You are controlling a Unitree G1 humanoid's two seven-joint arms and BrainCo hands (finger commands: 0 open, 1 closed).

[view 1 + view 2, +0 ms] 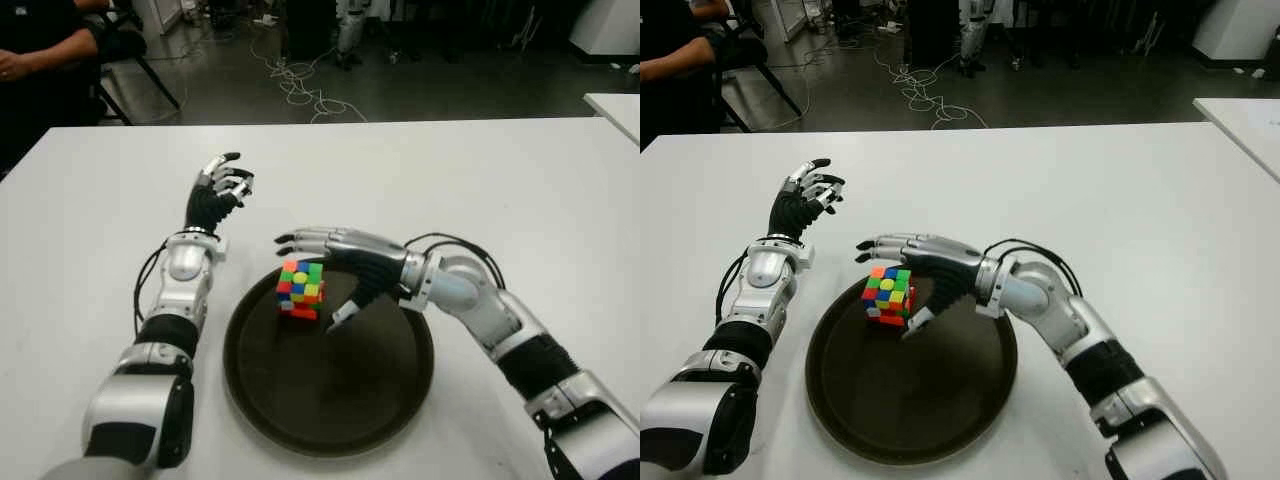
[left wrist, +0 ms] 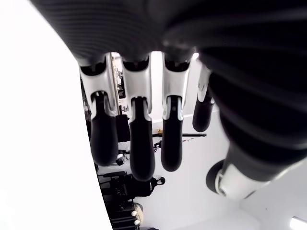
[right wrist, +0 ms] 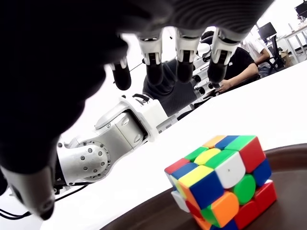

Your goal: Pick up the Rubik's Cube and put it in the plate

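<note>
The Rubik's Cube [image 1: 300, 289] stands on the dark round plate [image 1: 340, 400], near the plate's far left rim, slightly tilted. My right hand [image 1: 335, 275] hovers just right of and above the cube, fingers spread, thumb pointing down; nothing is between them. In the right wrist view the cube [image 3: 223, 182] sits free on the plate rim area, below the extended fingers [image 3: 184, 62]. My left hand [image 1: 220, 190] is raised over the white table [image 1: 520, 190], left of the plate, fingers loosely curled and holding nothing.
A seated person [image 1: 40, 50] is at the table's far left corner beside a chair. Cables lie on the floor beyond the far edge. Another white table [image 1: 615, 105] shows at the far right.
</note>
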